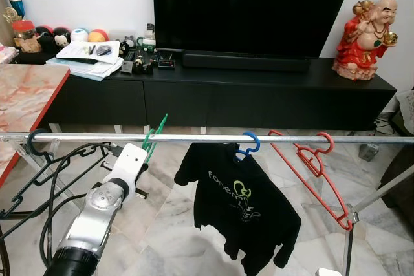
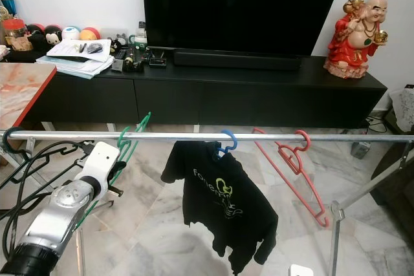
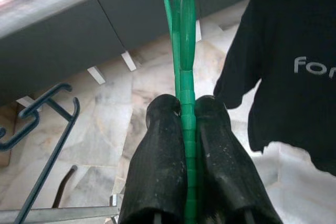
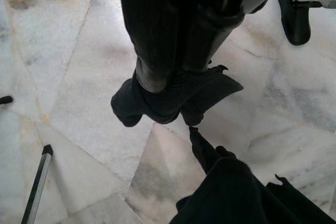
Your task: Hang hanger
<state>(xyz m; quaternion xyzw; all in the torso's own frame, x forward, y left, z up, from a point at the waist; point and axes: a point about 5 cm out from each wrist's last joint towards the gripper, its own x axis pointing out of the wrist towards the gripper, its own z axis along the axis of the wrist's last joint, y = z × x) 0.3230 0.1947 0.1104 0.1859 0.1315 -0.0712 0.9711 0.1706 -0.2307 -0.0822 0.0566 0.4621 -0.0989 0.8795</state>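
Hangers counted on rail [image 1: 213,139]: four — dark [image 1: 29,159], green [image 1: 152,139], blue [image 1: 248,145], red [image 1: 314,172]
T-shirts [image 1: 239,205]: one
Statues [image 1: 365,30]: one

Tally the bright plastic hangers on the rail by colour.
green hanger: 1
blue hanger, carrying the black T-shirt: 1
red hanger: 1
Total: 3
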